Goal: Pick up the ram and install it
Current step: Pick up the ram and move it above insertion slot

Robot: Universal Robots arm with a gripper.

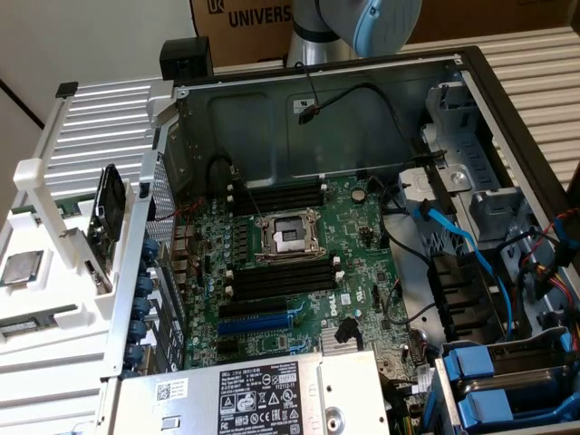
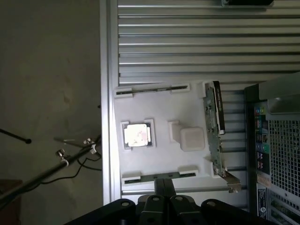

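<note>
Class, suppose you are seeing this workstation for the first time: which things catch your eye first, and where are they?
The open computer case dominates the exterior view, its green motherboard lying in the middle with a metal processor socket at its centre. At the exterior view's left a white tray holds a square silver processor chip, and the ram lies along the tray's edge.

This looks like a robotics lab or test workshop. An open computer case (image 1: 362, 118), its motherboard (image 1: 299, 263) bared, lies on a ribbed aluminium table (image 1: 535, 63). A white parts tray (image 1: 54, 353) sits beside the case. Behind the case stand a robot arm (image 1: 362, 23) and a cardboard box (image 1: 240, 23) printed "UNIVERS".
</note>
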